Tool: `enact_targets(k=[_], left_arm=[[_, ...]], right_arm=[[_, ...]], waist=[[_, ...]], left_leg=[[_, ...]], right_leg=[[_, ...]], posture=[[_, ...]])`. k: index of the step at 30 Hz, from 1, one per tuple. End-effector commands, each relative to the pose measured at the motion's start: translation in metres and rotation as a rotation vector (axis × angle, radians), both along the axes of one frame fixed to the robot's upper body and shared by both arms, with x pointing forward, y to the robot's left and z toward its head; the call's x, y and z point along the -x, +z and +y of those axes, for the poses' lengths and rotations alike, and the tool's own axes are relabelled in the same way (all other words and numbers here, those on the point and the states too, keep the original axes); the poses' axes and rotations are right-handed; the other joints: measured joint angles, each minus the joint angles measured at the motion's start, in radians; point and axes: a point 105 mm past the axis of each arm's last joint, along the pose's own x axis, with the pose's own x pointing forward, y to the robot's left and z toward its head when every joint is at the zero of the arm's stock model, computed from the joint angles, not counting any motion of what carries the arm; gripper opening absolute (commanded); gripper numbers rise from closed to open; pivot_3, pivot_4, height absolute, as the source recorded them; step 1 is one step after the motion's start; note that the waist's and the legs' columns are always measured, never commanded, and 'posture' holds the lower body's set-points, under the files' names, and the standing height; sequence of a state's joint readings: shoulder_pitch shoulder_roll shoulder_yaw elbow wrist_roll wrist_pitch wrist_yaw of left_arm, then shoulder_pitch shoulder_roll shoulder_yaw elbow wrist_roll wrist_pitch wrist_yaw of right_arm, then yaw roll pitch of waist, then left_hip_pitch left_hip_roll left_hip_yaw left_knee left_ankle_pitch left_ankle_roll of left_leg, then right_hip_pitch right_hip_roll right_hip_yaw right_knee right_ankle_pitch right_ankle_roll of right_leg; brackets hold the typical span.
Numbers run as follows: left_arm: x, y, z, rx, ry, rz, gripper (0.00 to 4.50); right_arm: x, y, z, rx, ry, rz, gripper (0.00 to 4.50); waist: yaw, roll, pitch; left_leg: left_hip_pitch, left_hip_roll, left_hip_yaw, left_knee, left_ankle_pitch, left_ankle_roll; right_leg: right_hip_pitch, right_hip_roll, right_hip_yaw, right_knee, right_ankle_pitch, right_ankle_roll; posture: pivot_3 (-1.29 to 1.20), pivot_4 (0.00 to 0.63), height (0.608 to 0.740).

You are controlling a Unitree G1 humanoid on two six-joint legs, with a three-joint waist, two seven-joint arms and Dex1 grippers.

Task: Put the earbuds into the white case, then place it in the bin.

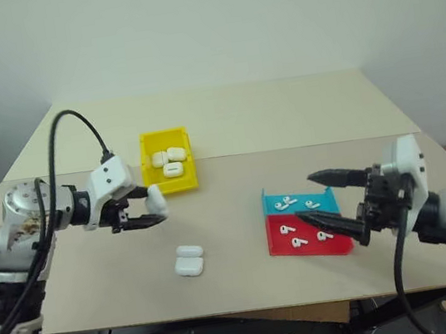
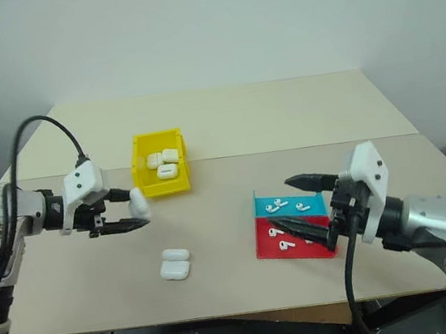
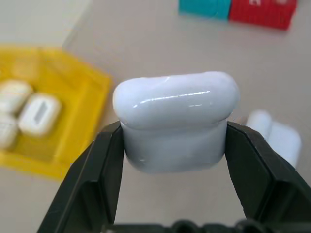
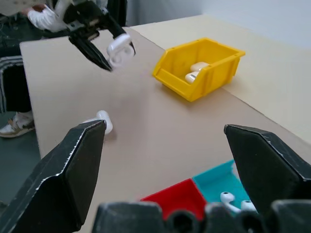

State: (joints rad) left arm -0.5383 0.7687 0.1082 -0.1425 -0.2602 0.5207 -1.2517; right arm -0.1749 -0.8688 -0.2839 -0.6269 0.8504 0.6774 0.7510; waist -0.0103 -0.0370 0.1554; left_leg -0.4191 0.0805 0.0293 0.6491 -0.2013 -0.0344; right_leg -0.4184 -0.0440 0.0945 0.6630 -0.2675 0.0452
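Holding: in the left eye view the left gripper [image 1: 149, 211] has a white case [image 1: 156, 200] clamped between its fingers, above the table [image 1: 226, 133] and at about 7 o'clock from the bin [image 1: 168, 162].
Bin: yellow, with three cases already inside.
Right eye view: the right gripper [image 2: 300, 203] is spread wide and holds nothing, above the teal tray [image 2: 287, 205] and red tray [image 2: 288, 238] where the earbuds [image 2: 276, 204] lie.
Spare case: one open case lies at 6 o'clock from the held one.
Left wrist view: the black fingers [image 3: 97, 184] grip the lower body of the case; the lid is open.
Risk: the case is glossy and rounded, so I judge it can slip or twist out.
Lid: it is open, so the earbuds can go in.
Right wrist view: the right fingers [image 4: 73, 170] stand far apart.
Surface: pale, matte tabletop with a seam.
Room: plain light wall behind.
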Motion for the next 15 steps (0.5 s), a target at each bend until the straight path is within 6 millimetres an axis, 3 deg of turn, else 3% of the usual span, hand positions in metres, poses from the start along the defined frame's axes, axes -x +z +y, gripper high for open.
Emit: enact_targets(k=[1,7,15], left_arm=[[0.019,0.033,-0.023,0.265,-0.099,-0.136,2.81],[0.041,0.048,-0.058,0.538,-0.288,-0.121,2.81],[0.058,0.043,-0.083,0.594,-0.474,-0.104,2.81]], right_arm=[[-0.013,0.006,-0.003,0.116,-0.019,-0.062,4.50],[-0.025,0.015,-0.007,0.262,-0.013,-0.002,4.50],[-0.026,0.001,-0.006,0.530,0.032,0.182,4.50]], waist=[[-0.002,-0.001,0.000],[-0.006,0.001,0.000],[-0.009,0.001,-0.001]], left_leg=[[0.000,0.000,0.000,0.001,0.000,0.000],[0.000,0.000,-0.001,0.000,0.000,0.000],[0.000,0.000,0.000,0.001,0.000,0.000]], right_leg=[[0.000,0.000,0.000,0.000,0.000,0.000],[-0.001,0.001,0.000,0.001,0.000,0.000],[-0.001,0.001,0.001,0.000,0.000,0.000]], posture=[[0.00,0.150,0.740],[0.00,0.150,0.740],[0.00,0.150,0.740]])
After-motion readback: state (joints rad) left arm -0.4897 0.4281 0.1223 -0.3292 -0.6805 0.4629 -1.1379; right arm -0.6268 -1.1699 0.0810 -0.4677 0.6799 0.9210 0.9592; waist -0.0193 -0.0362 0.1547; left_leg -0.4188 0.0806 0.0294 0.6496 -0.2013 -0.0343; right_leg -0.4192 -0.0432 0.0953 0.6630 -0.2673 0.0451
